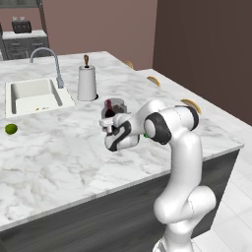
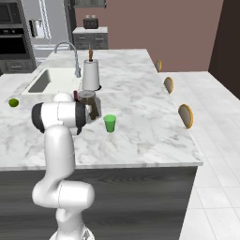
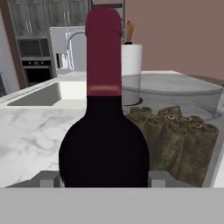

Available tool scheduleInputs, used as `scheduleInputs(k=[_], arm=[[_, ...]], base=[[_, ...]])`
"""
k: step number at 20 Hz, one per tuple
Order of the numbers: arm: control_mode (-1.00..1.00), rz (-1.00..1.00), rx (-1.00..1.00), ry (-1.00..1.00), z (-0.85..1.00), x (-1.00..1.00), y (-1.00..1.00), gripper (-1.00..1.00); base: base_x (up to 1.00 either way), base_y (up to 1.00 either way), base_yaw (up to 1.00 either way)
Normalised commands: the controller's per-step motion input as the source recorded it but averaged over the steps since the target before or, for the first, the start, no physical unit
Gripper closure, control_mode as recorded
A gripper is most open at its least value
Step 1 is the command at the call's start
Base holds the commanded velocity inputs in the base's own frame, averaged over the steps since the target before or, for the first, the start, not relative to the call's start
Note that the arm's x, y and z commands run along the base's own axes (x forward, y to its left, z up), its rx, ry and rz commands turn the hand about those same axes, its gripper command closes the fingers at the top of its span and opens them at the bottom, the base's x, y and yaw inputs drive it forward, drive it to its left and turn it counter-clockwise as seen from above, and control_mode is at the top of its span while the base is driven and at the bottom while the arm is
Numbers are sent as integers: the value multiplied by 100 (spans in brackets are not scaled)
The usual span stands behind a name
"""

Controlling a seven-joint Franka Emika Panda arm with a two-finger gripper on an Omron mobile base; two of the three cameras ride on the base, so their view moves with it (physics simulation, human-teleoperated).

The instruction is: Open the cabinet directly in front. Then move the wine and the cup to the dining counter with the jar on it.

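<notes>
Wine being set beside the jar on the marble tabletop

The wine (image 3: 104,131) is seen upright between the fingers of the claw (image 1: 109,129), apparently grasped, just beside the jar (image 2: 89,104); the cup (image 2: 109,123) is already stood on the tabletop (image 2: 140,117) near the jar; both appear delivered; only the release of the bottle is judged to remain.
</notes>
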Motion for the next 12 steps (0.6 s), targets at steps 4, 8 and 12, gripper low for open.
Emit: scheduleInputs(k=[4,8,12], arm=[[-100,0,12,-5,0,-19,-21,100],[-100,0,2,0,0,0,-3,100],[-100,0,0,0,0,0,0,100]], base=[[0,0,0],[0,0,0],[0,0,0]])
